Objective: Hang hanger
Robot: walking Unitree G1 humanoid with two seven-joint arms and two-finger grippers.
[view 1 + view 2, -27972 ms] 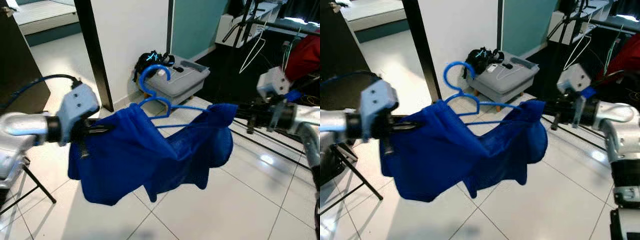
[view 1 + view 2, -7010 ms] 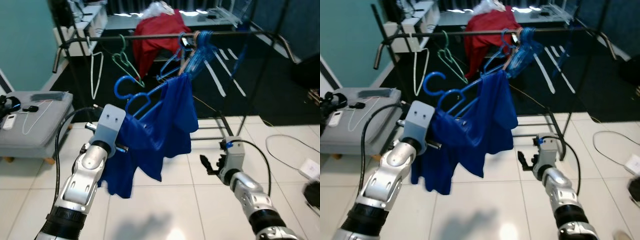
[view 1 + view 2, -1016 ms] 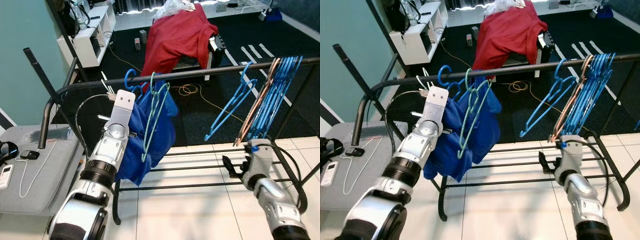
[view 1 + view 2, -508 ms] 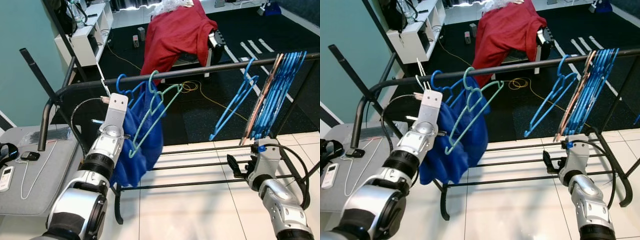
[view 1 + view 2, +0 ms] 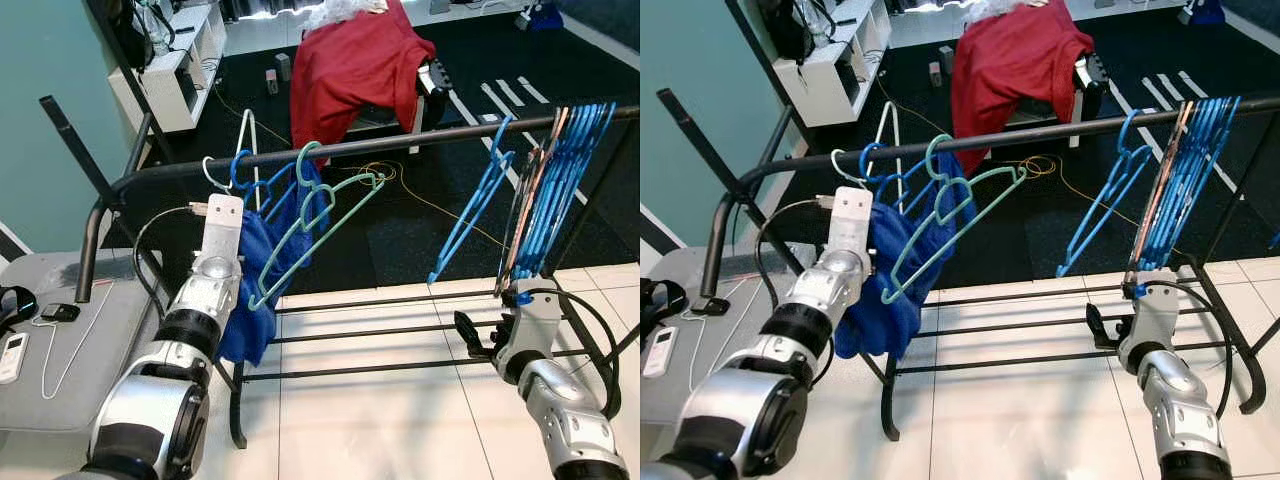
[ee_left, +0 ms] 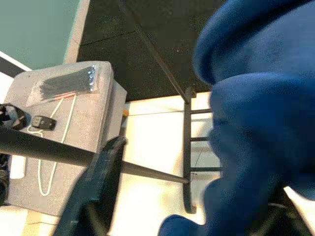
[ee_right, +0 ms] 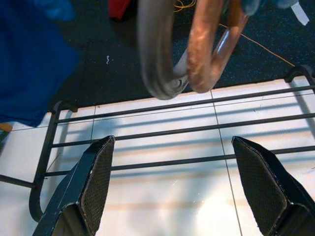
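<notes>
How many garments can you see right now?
2: a blue garment on a hanger at the rail's left end, and a red garment draped behind the rack. Others may be hidden.

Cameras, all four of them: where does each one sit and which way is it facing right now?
Left eye view: on the head, looking down at the clothes rail; both silver arms show.
Right eye view: the same scene, slightly shifted; both arms again.
Left wrist view: on the left wrist, facing the blue garment and grey ottoman; one black finger shows.
Right wrist view: on the right wrist, facing the rack's floor bars; the right gripper jaws stand wide apart.
Shared: the blue garment.
</notes>
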